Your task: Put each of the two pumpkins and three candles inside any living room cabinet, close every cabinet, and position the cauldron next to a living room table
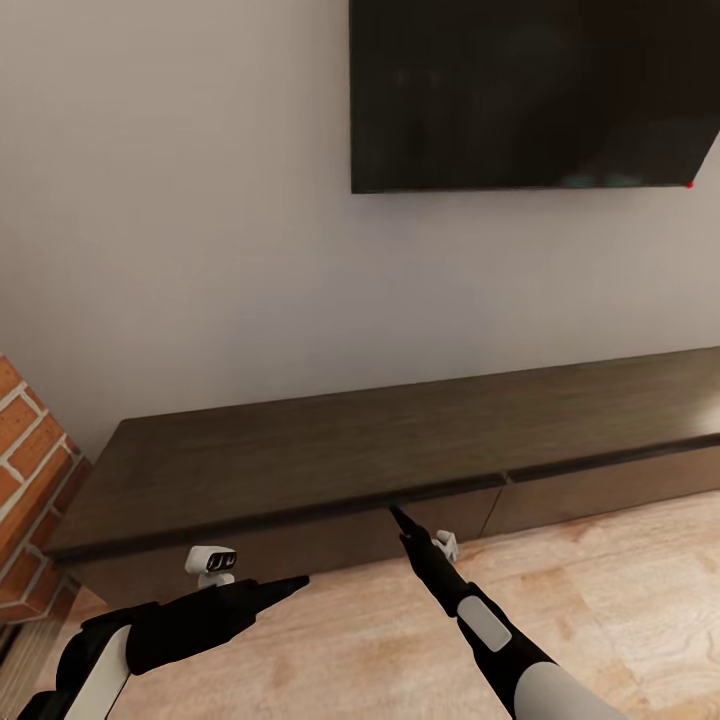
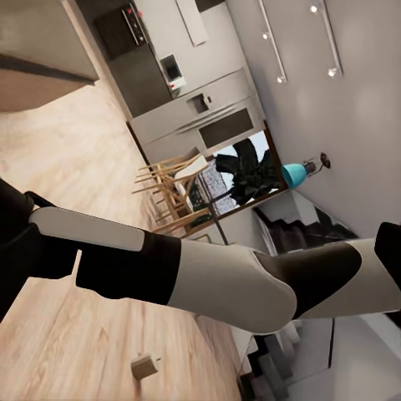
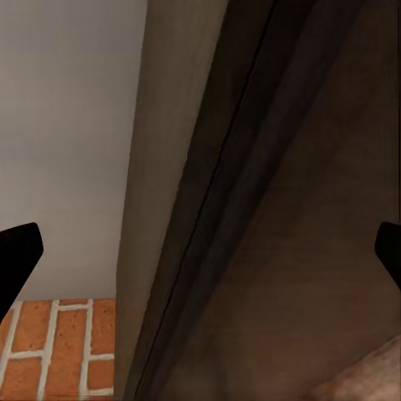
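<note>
Against the grey wall, the cabinet (image 1: pixel 400 450) is met at its top-front seam by the right gripper (image 1: pixel 395 512), spread and empty; the panel edge is best hooked squarely before pulling.

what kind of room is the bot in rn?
Likely a home living room: a wall-mounted TV above a long low dark cabinet, red-brick fireplace beside it, light plank floor. The left wrist view looks off toward a kitchen.
</note>
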You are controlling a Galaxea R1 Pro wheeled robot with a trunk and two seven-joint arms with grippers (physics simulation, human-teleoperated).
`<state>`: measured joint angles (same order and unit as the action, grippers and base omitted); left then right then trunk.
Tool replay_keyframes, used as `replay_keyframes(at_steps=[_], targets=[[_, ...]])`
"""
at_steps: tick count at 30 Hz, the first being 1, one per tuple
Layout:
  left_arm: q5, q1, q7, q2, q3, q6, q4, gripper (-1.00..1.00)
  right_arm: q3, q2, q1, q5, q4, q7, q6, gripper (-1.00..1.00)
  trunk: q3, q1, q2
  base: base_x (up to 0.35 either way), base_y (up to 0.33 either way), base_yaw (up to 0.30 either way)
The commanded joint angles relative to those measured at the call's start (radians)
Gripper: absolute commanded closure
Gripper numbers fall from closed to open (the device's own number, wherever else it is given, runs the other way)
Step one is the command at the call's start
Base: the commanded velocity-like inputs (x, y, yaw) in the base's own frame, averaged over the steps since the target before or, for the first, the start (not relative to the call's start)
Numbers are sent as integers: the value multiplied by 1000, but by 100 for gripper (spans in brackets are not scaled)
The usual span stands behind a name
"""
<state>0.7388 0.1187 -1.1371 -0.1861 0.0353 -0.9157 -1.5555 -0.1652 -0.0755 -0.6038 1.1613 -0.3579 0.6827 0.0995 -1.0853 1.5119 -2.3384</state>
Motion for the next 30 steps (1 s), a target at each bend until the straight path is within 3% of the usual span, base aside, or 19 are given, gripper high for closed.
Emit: replay_keyframes(at_steps=[1,6,17,22,30], targets=[[5,0,0,-1,1,-6,0,-100,-3,0,-1,11,0,4,7,-100,-4,4,-8,0,0,0],[5,0,0,-1,2,-6,0,-100,-2,3,-1,11,1,7,8,-100,-10,11,-22,0,0,0],[5,1,0,0,2,-5,0,-100,-2,3,-1,11,-1,8,8,-100,-45,54,-99,0,0,0],[5,0,0,0,2,-5,0,-100,-3,3,-1,11,-1,41,10,-100,-60,73,-134,0,0,0],[5,0,0,1,3,-5,0,-100,-3,3,-1,10,-1,78,17,-100,-60,73,-134,0,0,0]])
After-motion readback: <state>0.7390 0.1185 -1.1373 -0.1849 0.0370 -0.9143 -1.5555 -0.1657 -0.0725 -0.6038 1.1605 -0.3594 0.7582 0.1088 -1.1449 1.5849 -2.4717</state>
